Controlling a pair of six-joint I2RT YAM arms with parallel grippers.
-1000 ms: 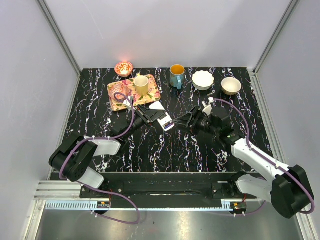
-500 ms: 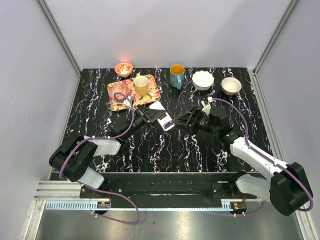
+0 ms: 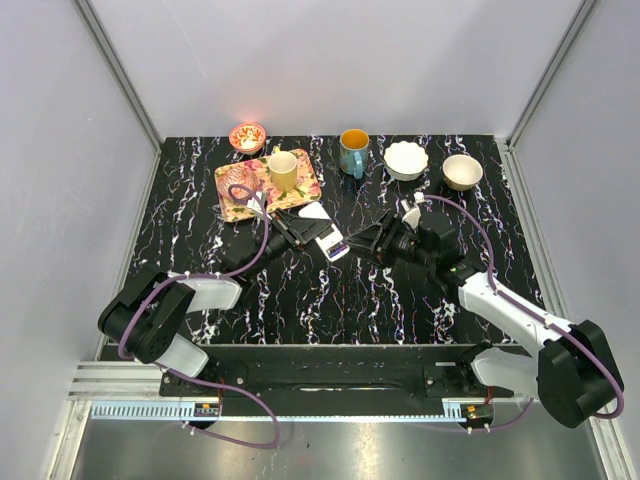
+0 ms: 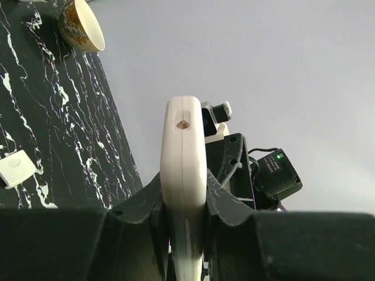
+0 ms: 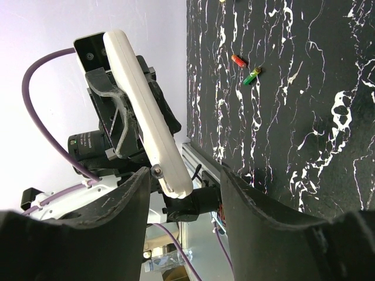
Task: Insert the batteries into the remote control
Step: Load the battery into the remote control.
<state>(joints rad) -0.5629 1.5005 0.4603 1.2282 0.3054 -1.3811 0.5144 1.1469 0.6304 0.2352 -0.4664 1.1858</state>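
My left gripper (image 3: 312,233) is shut on the white remote control (image 3: 328,241) and holds it above the table's middle. The left wrist view shows the remote edge-on (image 4: 183,152) between my left gripper's (image 4: 183,188) jaws. My right gripper (image 3: 363,243) is open, right of the remote. In the right wrist view the remote's (image 5: 143,105) lower end lies between my right gripper's (image 5: 184,174) spread fingers, with a small metal tip by it. A purplish patch shows at the remote's end in the top view. A red battery (image 5: 237,60) and a green battery (image 5: 252,76) lie on the table.
A small white square cover piece (image 4: 14,167) lies on the table. At the back stand a floral tray (image 3: 240,195) with a cup (image 3: 283,170), a small orange bowl (image 3: 247,136), a blue mug (image 3: 353,150), a white bowl (image 3: 406,159) and a beige bowl (image 3: 462,171).
My right gripper has moved a little left, closer to the remote's end. My left gripper and the remote have stayed in place.
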